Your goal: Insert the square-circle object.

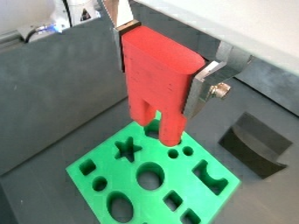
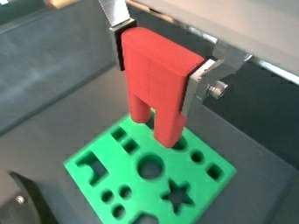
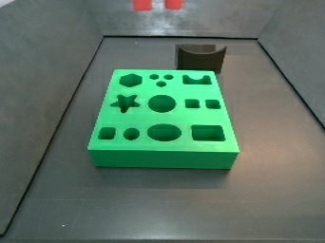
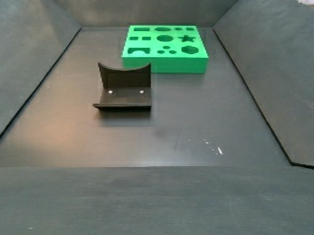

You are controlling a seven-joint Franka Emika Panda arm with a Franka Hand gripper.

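My gripper (image 1: 163, 63) is shut on the square-circle object (image 1: 158, 83), a red block with a solid top and two legs pointing down. The silver fingers (image 1: 202, 87) clamp its upper sides in both wrist views, so the gripper (image 2: 162, 66) holds the block (image 2: 158, 87) in the air above the green board (image 1: 87, 166), clear of it. The board (image 2: 96, 150) has several shaped holes. In a side view only the block's red leg tips (image 3: 159, 5) show at the top edge, well above the far end of the board (image 3: 162, 158). The board (image 4: 166, 62) lies around the middle of the bin.
A dark grey curved block (image 3: 200, 57) stands on the floor beside the board's far end; it also shows in the other side view (image 4: 123, 89) and in a wrist view (image 1: 254, 140). Dark sloping bin walls (image 3: 51, 114) surround the floor.
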